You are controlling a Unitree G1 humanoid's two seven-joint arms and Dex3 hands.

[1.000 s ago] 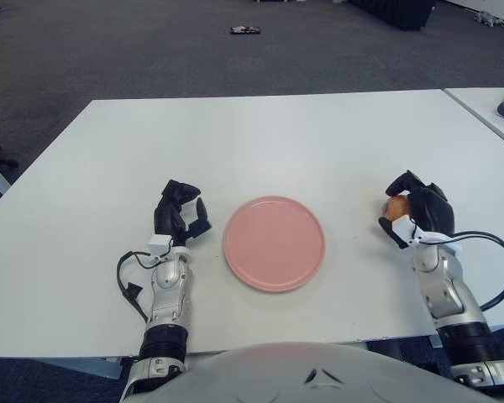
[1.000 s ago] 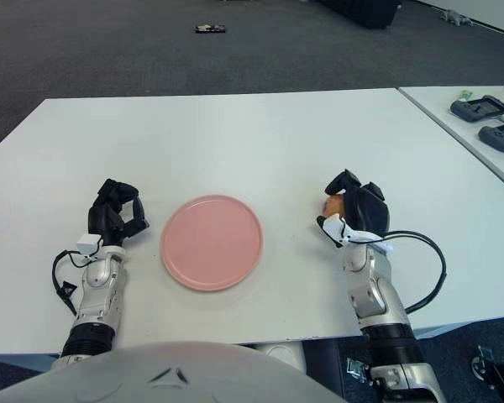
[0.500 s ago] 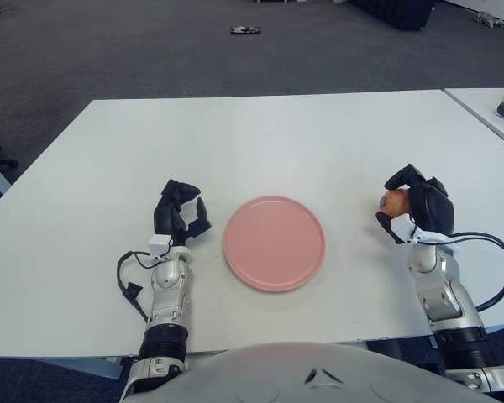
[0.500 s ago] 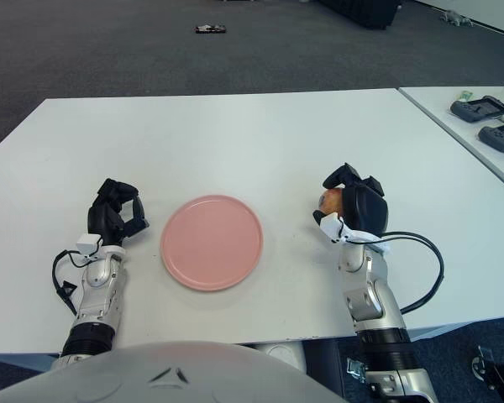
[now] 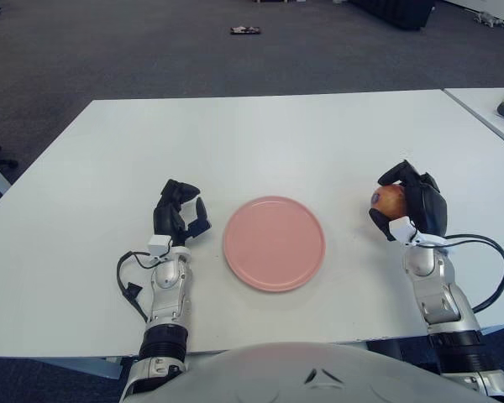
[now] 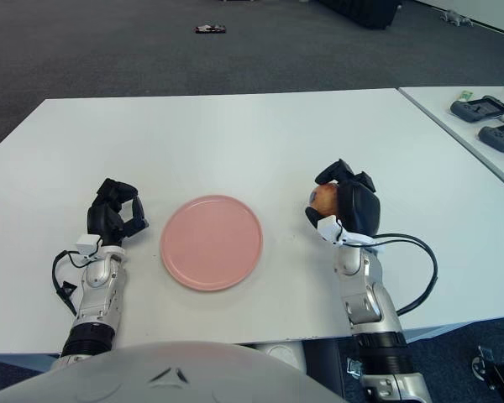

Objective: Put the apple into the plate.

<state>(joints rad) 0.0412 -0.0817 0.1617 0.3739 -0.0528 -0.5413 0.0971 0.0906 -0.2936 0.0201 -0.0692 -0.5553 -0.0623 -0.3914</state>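
Right hand [image 6: 346, 208]: right of the plate, black fingers closed around the apple, raised off the bench
Apple [image 6: 324, 198]: reddish-orange, partly hidden in the right hand
Plate [image 6: 211, 242]: pink, round, near middle of the white bench [image 6: 235, 134]
Left hand [image 6: 113, 217]: just left of the plate, fingers curled, holding nothing

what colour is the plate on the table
The plate is plain pink, no pattern; clearest in the left eye view.
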